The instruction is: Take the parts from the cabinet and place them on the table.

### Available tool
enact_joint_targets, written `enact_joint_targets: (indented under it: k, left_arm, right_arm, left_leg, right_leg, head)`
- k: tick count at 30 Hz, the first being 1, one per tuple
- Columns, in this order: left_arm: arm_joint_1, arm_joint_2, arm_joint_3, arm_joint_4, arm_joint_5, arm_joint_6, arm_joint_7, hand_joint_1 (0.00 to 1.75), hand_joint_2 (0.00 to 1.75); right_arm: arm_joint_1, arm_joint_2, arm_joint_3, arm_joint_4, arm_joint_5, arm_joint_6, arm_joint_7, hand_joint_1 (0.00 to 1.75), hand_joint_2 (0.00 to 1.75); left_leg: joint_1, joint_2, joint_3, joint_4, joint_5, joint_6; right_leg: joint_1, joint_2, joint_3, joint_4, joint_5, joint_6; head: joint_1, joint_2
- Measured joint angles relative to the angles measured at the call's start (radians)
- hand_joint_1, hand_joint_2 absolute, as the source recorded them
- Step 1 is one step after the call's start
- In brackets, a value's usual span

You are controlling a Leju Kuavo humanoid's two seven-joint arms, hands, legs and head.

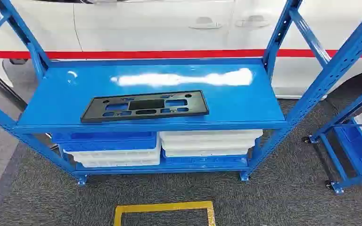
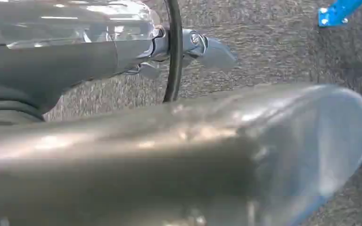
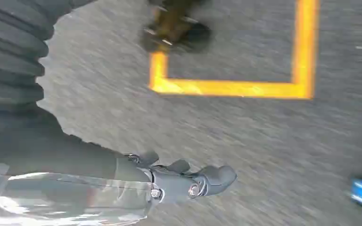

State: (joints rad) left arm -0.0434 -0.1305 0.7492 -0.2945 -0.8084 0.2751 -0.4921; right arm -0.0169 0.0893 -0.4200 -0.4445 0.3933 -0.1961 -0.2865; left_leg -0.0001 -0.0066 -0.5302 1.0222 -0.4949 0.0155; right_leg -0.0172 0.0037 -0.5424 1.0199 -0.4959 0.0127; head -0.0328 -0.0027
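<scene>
Black part flat on the blue cabinet's top shelf

Part (image 1: 145,106), a flat black panel with several cut-outs, lay on the top shelf of the blue cabinet (image 1: 273,101), near its front edge and left of centre. On the lower shelf sat stacked blue and white trays (image 1: 160,148). Behind the cabinet stood a white car (image 1: 160,23) with a red stripe. A yellow floor marking (image 1: 164,207) lay on the grey carpet in front. The left robot hand (image 2: 207,49) hung over the carpet, as did the right robot hand (image 3: 193,181); each held nothing, though whether the fingers were spread or curled I cannot tell from these blurred, close views.
</scene>
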Motion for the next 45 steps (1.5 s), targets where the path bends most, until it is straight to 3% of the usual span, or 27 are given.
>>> enact_joint_targets:
  k: [13,23,34,35,36,41,42,43,44,45]
  left_arm:
    - [0.004,-0.002,0.036,0.017,-0.074,0.031,0.004,0.0,0.0]
    - [0.004,-0.007,0.077,0.034,-0.124,0.032,0.023,0.0,0.0]
    - [0.012,-0.008,0.121,0.05,-0.195,0.01,0.09,0.0,0.0]
    - [0.012,-0.008,0.125,0.051,-0.201,0.007,0.096,0.0,0.0]
    - [0.013,-0.008,0.129,0.052,-0.21,0.002,0.101,0.0,0.0]
    - [0.014,-0.008,0.151,0.056,-0.244,-0.021,0.123,0.0,0.0]
    - [0.014,-0.008,0.154,0.056,-0.25,-0.024,0.124,0.0,0.0]
    - [0.014,-0.009,0.159,0.057,-0.255,-0.026,0.124,0.0,0.0]
    - [0.013,-0.012,0.164,0.057,-0.26,-0.028,0.125,0.0,0.0]
    - [0.013,-0.012,0.169,0.057,-0.261,-0.031,0.125,0.0,0.0]
  right_arm:
    - [0.012,0.0,0.181,-0.417,0.051,-0.011,-0.02,0.0,1.75]
    - [-0.002,0.0,0.436,-0.691,0.086,-0.019,-0.027,0.0,1.75]
    - [-0.11,-0.018,0.767,-0.912,0.151,-0.034,0.0,0.0,1.75]
    - [-0.122,-0.023,0.8,-0.93,0.156,-0.036,0.008,0.0,0.0]
    - [-0.135,-0.029,0.834,-0.948,0.158,-0.037,0.016,0.0,1.75]
    - [-0.212,-0.062,0.978,-0.998,0.159,-0.023,0.095,0.0,1.75]
    - [-0.225,-0.075,1.002,-1.007,0.17,-0.023,0.11,0.0,1.75]
    - [-0.234,-0.089,1.025,-1.02,0.188,-0.024,0.125,0.0,1.75]
    - [-0.241,-0.1,1.043,-1.029,0.208,-0.03,0.135,0.0,1.75]
    - [-0.249,-0.108,1.063,-1.036,0.233,-0.039,0.147,0.0,1.75]
  left_leg:
    - [0.0,0.0,0.0,0.0,0.0,0.0]
    - [0.0,0.0,-0.001,0.0,0.0,0.0]
    - [-0.006,0.0,-0.002,0.003,0.001,0.001]
    - [-0.006,-0.001,-0.004,0.004,0.001,0.001]
    - [-0.007,-0.001,-0.005,0.005,0.001,0.001]
    - [-0.008,-0.001,-0.011,0.012,0.002,0.011]
    - [-0.006,-0.002,-0.011,0.004,0.007,0.018]
    - [0.007,-0.001,-0.001,-0.011,0.017,0.027]
    - [0.005,-0.002,0.001,-0.018,0.02,0.03]
    - [0.005,-0.001,-0.001,-0.018,0.023,0.035]
  right_leg:
    - [0.0,0.0,-0.001,0.0,0.0,0.0]
    - [0.0,0.0,-0.001,0.0,0.0,0.0]
    - [-0.005,-0.001,-0.001,0.0,0.002,0.002]
    - [-0.006,-0.001,-0.002,0.0,0.002,0.002]
    - [-0.006,-0.001,-0.002,0.0,0.003,0.003]
    - [-0.008,-0.002,-0.003,-0.006,0.009,0.013]
    - [-0.005,-0.002,-0.001,-0.009,0.011,0.018]
    - [-0.006,-0.002,-0.002,-0.005,0.004,0.019]
    - [-0.005,-0.004,-0.014,0.023,-0.016,0.019]
    - [-0.006,-0.003,-0.047,0.085,-0.053,0.019]
  head:
    - [0.0,0.0]
    - [0.0,0.0]
    - [0.0,0.0]
    - [0.0,0.0]
    - [0.0,0.0]
    - [0.0,0.0]
    - [0.0,0.0]
    - [0.0,0.0]
    - [0.0,0.0]
    - [0.0,0.0]
